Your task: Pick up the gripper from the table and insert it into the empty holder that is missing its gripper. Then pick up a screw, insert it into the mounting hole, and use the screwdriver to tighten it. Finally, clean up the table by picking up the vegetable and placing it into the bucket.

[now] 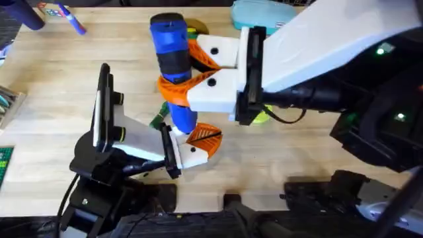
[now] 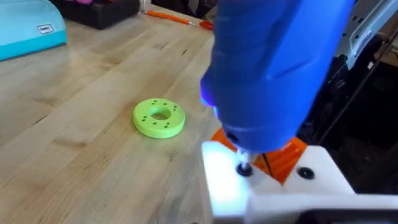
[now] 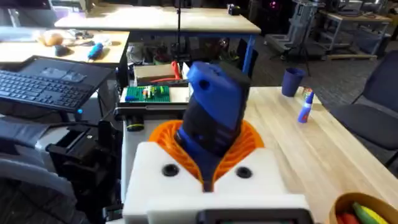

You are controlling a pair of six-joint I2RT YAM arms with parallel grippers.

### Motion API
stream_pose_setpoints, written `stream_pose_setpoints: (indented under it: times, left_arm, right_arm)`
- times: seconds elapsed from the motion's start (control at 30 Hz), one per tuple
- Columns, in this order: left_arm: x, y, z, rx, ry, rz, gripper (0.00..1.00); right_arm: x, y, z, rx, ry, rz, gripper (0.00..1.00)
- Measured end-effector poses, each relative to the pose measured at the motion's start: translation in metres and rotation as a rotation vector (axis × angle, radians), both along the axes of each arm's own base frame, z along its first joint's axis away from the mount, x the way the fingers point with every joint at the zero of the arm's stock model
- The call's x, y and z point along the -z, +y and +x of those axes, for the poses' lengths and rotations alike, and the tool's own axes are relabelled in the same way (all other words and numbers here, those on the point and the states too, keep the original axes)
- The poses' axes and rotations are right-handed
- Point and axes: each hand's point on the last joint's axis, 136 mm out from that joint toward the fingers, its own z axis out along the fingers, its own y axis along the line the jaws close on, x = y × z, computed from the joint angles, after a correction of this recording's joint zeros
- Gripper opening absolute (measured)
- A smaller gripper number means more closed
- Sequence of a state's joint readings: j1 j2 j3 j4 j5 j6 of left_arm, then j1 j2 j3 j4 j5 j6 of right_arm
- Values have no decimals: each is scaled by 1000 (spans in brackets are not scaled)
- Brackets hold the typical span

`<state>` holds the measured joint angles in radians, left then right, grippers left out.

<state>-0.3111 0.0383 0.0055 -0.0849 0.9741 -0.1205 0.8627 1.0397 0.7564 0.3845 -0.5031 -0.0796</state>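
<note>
The right gripper is closed around the screwdriver, held upright w/ its bit down on the gripper mounted in the holder (near the table's front edge). The vegetable lies just behind the holder. The left gripper's state: shut.

Screwdriver upright over holder — vegetable just behind.

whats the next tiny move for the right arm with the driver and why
Probably hold the screwdriver upright and press lightly down while it drives. The right tool is shut on it, and in the left wrist view its bit already meets a screw in the white part of the gripper, with the holder alongside.
</note>
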Motion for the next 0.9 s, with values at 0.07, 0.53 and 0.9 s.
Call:
stream_pose_setpoints:
  times: [0.07, 0.53, 0.9]
  left_arm:
    - [0, 0, 0, 0, 0, 0, 10]
    - [0, 0, 1, -8, -7, 1, 12]
    - [-1, 2, 5, -29, -15, 3, 10]
  right_arm:
    - [0, 0, 0, -1, -4, -1, 41]
    - [-10, -1, 4, 11, 28, 63, 41]
    - [-50, -33, 59, 202, 205, 265, 41]
